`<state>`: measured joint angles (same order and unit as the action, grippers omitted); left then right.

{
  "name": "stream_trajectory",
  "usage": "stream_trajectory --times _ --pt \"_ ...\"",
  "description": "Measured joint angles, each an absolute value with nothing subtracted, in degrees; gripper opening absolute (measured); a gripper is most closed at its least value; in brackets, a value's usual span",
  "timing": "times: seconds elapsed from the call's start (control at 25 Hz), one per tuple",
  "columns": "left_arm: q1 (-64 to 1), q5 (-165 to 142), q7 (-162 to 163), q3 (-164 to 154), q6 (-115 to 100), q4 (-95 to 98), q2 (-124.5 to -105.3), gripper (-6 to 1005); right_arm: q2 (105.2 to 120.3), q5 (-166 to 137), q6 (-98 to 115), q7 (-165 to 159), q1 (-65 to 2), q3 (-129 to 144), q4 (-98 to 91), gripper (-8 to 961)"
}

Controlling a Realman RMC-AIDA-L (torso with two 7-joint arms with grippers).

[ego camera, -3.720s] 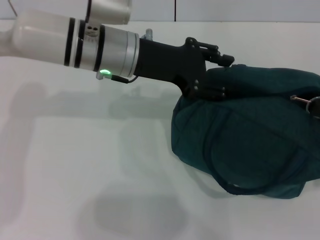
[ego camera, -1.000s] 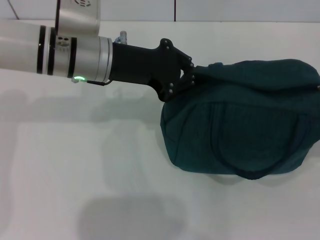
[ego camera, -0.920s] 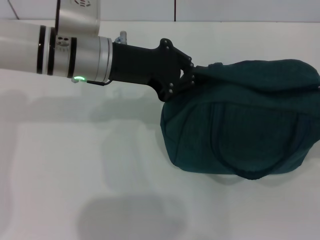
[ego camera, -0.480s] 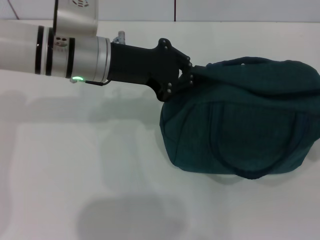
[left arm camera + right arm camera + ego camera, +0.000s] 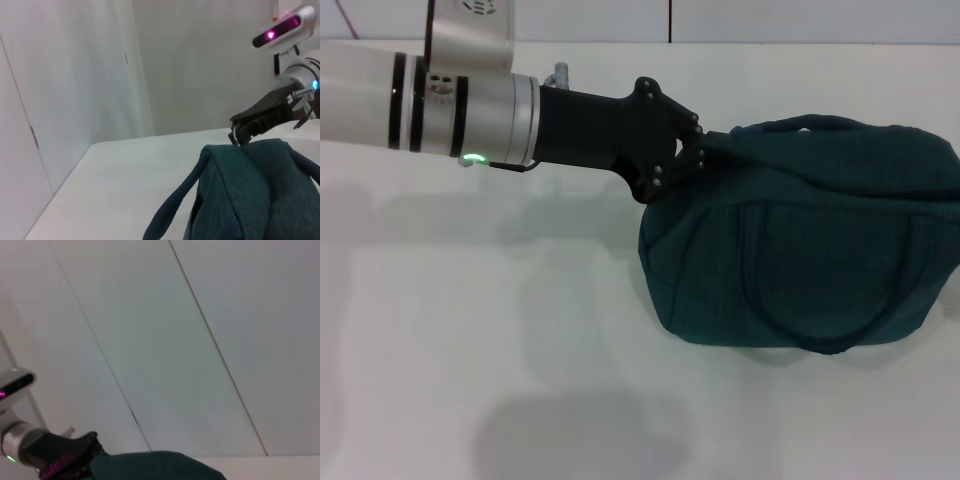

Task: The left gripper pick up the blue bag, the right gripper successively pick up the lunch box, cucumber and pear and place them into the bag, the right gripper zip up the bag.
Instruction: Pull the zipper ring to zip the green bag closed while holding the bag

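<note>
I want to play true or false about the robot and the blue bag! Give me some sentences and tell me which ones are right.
1. The left gripper is clamped on the bag. True.
2. The bag lies flat on the table. False: it stands upright, its left end held up.
3. A cucumber lies on the table next to the bag. False: none is in view.
4. The right gripper is at the bag's far end. True, in the left wrist view.
5. The bag is red. False: it is dark teal.
</note>
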<state>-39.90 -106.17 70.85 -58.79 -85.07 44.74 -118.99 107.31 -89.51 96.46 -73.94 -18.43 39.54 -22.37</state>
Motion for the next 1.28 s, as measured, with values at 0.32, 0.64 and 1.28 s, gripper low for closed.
stream_trajectory --times 0.32,0.64,1.28 --pt "-39.9 -106.17 70.84 -58.79 -85.07 44.74 -119.0 92 107.57 -90.48 92.9 -73.91 -18.33 39.97 -22.37 7" --pt "-40.11 -106.17 70.85 -58.71 -85.04 44.74 -119.0 107 107.66 -91.8 90.66 -73.99 -18.59 39.99 -22.4 7" --pt "-40.04 -105.95 70.84 -58.7 -84.46 44.83 -118.96 137 108.04 -93.43 86.3 -74.32 -18.67 40.14 -22.32 7"
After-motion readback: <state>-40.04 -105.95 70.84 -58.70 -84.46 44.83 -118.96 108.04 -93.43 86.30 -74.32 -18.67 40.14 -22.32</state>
